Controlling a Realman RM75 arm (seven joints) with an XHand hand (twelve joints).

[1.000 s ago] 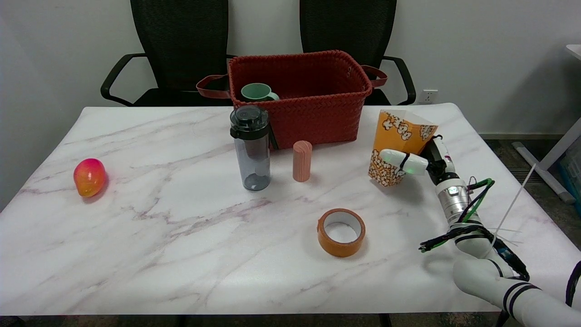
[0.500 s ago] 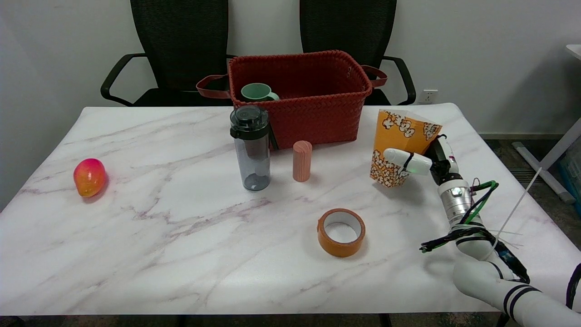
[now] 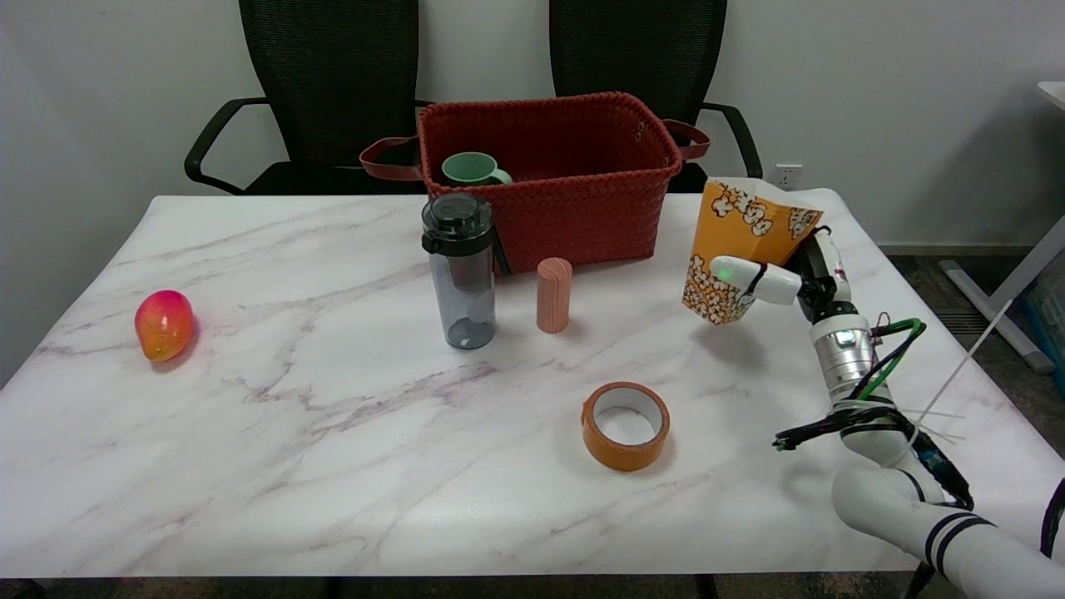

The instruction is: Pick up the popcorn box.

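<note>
Left to right on the marble table [image 3: 274, 433]:

Far left, a red-and-yellow mango [image 3: 164, 324] lies alone on its side, well apart from everything else.

Centre: a clear water bottle [image 3: 460, 270] with a black lid stands upright. Just beside it, to its right, a pink wooden cylinder [image 3: 554, 294] stands on end; there is a gap between them, no contact. Behind both, a red woven basket [image 3: 549, 208] sits at the table's far edge, with a green mug [image 3: 473, 170] in its left end. Two black office chairs [image 3: 333, 91] stand behind the table.

Near side, right of centre: an orange tape roll [image 3: 626, 425] lies flat, hole up, apart from the rest.

Right side: the popcorn box [image 3: 743, 249] is in the air, off the table, with its shadow on the marble below it. It is tilted, open top leaning up and to the right. It hangs right of the basket, not touching it.

My right hand [image 3: 786, 270] has the box gripped: a white thumb [image 3: 753, 277] lies across the near face, and the other fingers are around the far right side, mostly hidden by the box. So the hand is wrapped on the box, not spread. My forearm runs down to the lower right corner, with green and black cables [image 3: 882, 374] looped along the wrist.
</note>
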